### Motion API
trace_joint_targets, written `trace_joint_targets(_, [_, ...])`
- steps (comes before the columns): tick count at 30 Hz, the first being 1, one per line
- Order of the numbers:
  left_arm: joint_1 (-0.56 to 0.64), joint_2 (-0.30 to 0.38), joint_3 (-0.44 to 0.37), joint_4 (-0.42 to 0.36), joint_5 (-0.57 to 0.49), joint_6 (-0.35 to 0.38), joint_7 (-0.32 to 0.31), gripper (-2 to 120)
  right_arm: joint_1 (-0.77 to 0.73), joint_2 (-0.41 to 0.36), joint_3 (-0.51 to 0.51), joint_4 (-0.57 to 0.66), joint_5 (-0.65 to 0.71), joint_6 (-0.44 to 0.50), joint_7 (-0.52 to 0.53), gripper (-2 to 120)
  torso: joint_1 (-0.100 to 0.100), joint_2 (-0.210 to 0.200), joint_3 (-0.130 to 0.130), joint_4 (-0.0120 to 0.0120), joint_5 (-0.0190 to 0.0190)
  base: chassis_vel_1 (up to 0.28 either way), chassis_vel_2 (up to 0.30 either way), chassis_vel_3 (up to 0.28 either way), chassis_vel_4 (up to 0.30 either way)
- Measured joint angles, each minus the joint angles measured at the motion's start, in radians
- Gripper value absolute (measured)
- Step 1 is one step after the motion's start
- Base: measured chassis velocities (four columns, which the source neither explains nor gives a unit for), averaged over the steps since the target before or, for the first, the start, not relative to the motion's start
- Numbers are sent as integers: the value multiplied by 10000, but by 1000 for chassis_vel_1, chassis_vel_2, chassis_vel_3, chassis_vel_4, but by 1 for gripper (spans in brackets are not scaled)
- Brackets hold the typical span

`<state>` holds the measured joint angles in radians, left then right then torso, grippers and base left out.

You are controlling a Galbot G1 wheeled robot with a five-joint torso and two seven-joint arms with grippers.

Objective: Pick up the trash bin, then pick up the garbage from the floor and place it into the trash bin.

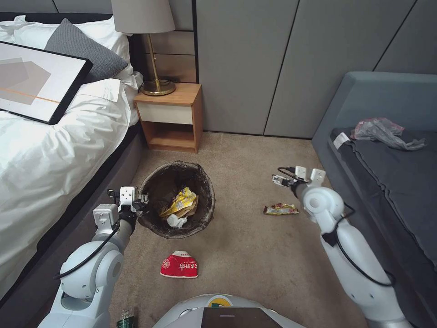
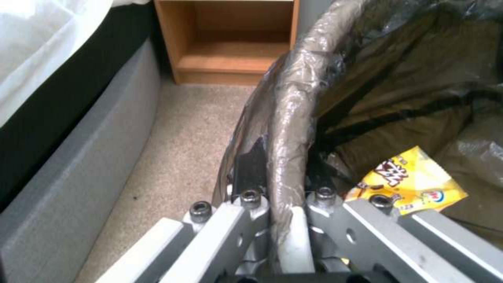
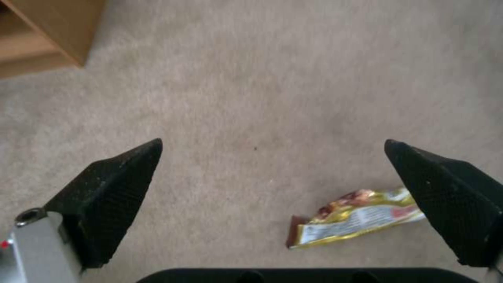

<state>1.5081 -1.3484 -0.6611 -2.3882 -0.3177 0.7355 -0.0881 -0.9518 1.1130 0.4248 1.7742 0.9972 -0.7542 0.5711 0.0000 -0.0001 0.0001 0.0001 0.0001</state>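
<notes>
The trash bin (image 1: 157,182), round and lined with a dark bag, is held up off the carpet beside the bed. It holds a yellow wrapper (image 1: 183,200) and a white tissue (image 1: 176,221). My left gripper (image 1: 142,200) is shut on the bin's near-left rim (image 2: 288,129), one finger (image 2: 252,157) outside and the other inside, next to the yellow wrapper (image 2: 414,184). My right gripper (image 1: 281,179) hangs open over bare carpet. Its fingers (image 3: 120,188) are spread wide, and a gold-and-red snack wrapper (image 3: 351,218) (image 1: 281,209) lies just beside it. A crushed red-and-white noodle bowl (image 1: 179,265) lies in front of the bin.
A wooden nightstand (image 1: 170,116) with a lamp stands behind the bin. The bed (image 1: 54,150) runs along the left, a grey sofa (image 1: 391,182) with a crumpled plastic bag (image 1: 382,132) along the right. Open carpet lies between the bin and the sofa.
</notes>
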Motion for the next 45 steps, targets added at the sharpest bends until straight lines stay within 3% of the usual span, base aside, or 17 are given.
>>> trace_joint_targets(10, [54,22,-127,-21,6,0,44,0,503,722,-640,-1477,-1043,198,-135,100,0,0,-1,-2,-2,0,0,0,0])
trace_joint_targets(20, [22,0,-37,78,32,0,61,0,289,872,-47,-2431,-806,436,299,100,0,0,-1,-5,-2,0,0,0,0])
trace_joint_targets(34, [53,-70,66,122,123,0,97,0,1079,2022,1207,-5269,-680,1626,373,100,0,0,-1,-1,-2,0,0,0,0])
trace_joint_targets(45, [132,-47,74,132,199,0,128,0,1704,2320,1594,-7063,-543,1993,248,100,0,0,-1,-1,-1,0,0,0,0])
